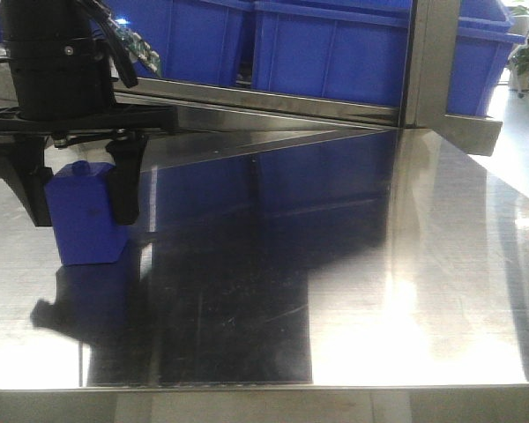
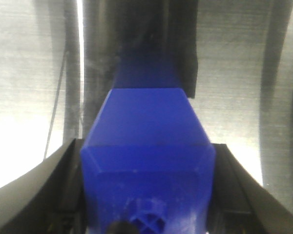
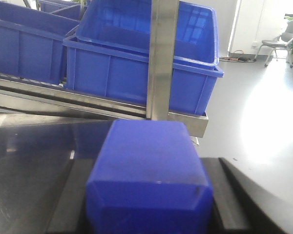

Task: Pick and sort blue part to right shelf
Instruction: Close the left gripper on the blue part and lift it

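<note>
Blue part (image 1: 84, 225): solid-blue block, sloped shoulders, round knob on top.

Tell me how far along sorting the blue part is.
Done: the left gripper is closed on both sides of the blue part. In hand: that part stands on the steel table, not yet lifted. Left: raising it and carrying it to the right shelf with its blue bins. The right gripper holds another blue block near the shelf.
</note>
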